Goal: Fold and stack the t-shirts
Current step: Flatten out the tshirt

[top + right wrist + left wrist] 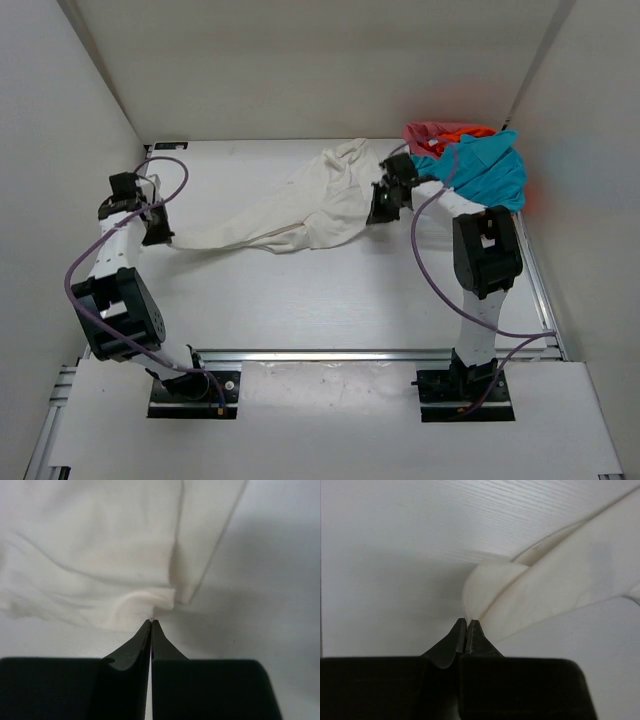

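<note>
White t-shirt [300, 205] lies crumpled and drawn out across the table [330, 310], spanning between the two grippers. Left gripper [466, 629] is clamped on a thin fold at the shirt's left end; right gripper [151, 625] has its jaws pressed together on a small pucker at the shirt's right edge. Teal-blue t-shirt [485, 170], orange t-shirt [462, 131] and pinkish-red t-shirt [428, 133] sit heaped at the far right corner, just beyond the right gripper

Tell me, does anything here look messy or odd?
The white t-shirt lies rumpled and stretched into a long strip; the teal-blue t-shirt, orange t-shirt and pinkish-red t-shirt sit heaped in the far right corner.
</note>
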Controlling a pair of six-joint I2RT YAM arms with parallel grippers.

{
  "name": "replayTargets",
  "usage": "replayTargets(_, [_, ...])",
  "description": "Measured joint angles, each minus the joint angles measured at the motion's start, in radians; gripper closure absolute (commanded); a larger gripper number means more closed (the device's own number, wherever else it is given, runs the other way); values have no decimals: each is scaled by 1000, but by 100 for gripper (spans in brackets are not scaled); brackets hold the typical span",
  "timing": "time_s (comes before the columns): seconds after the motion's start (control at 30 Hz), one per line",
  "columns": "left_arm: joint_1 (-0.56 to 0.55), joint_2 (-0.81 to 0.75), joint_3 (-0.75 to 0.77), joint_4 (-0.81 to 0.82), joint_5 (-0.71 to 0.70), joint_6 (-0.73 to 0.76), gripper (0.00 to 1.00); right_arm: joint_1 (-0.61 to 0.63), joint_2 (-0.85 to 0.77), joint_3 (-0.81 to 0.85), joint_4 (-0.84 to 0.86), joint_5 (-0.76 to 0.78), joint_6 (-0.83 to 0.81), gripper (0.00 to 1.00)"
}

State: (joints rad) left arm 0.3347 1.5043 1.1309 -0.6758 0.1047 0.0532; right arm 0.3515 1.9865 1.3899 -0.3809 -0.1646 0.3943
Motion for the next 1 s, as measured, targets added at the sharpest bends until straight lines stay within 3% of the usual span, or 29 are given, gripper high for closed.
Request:
replayTargets(0.1, [-68,51,124,-56,-6,-14,100,-32,28,259,-52,-2,-49,100])
replayTargets(0.27, [-233,108,529,-40,-10,-48,100,-84,74,847,-8,24,-170,100])
replayTargets(0.37, [-294,80,741,26,26,-81,100,-95,11,1008,55,39,-254,100])
replayTargets(0.47, [-222,34,876,108,41,-125,100,-87,-116,956,99,47,-307,100])
replayTargets(0.57, [-94,-40,890,164,10,-130,100,-72,-270,802,128,47,-341,100])
replayTargets(0.63, [-64,-92,859,176,-13,-105,100,-56,-339,724,121,45,-369,100])
replayTargets(0.8, [-129,-293,586,121,-48,21,100,10,-547,401,3,39,-457,100])
replayTargets(1.0, [-103,-439,295,-80,-109,113,100,90,-729,105,-277,-53,-522,100])
